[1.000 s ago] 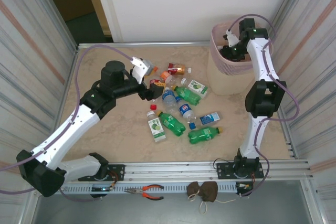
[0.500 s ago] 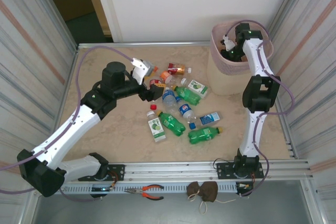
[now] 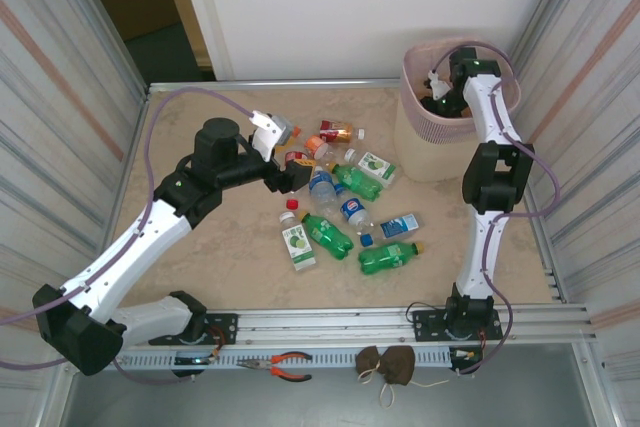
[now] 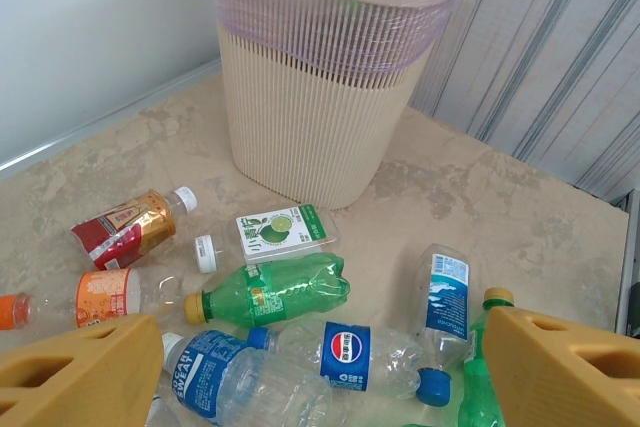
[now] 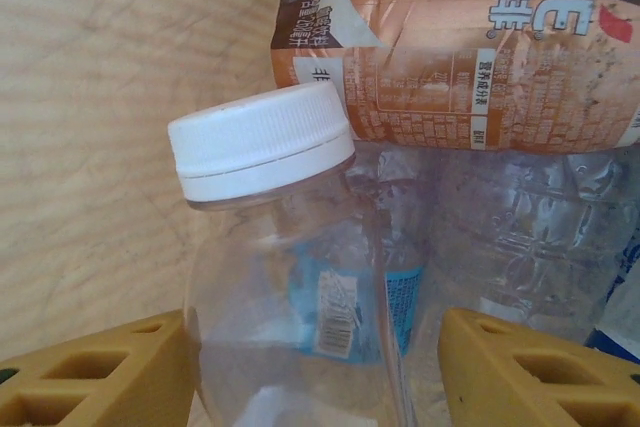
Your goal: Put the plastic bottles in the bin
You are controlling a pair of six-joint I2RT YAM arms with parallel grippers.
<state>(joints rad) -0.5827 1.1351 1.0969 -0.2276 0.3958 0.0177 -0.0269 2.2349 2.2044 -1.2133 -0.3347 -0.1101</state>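
Several plastic bottles lie loose mid-table, among them a green one [image 3: 388, 257], a green one [image 4: 270, 292] and a clear blue-labelled one [image 4: 370, 355]. My left gripper [image 3: 285, 172] [image 4: 325, 362] hovers open well above this pile, holding nothing. The bin [image 3: 425, 152] [image 4: 320, 97] stands at the far right. My right gripper [image 3: 437, 97] [image 5: 315, 367] reaches down inside it. Its jaws stand apart around a clear white-capped bottle [image 5: 290, 277], with a gap on the right side. A brown-labelled bottle [image 5: 470, 57] and other clear ones lie below in the bin.
Corrugated metal walls close in left and right. Orange-handled pliers [image 3: 280, 365] and a brown pouch [image 3: 388, 364] lie on the near rail. A red cap [image 3: 292, 204] sits among the bottles.
My right gripper has shifted slightly over the bin and its jaws have opened from the white-capped bottle. The left arm has barely moved.
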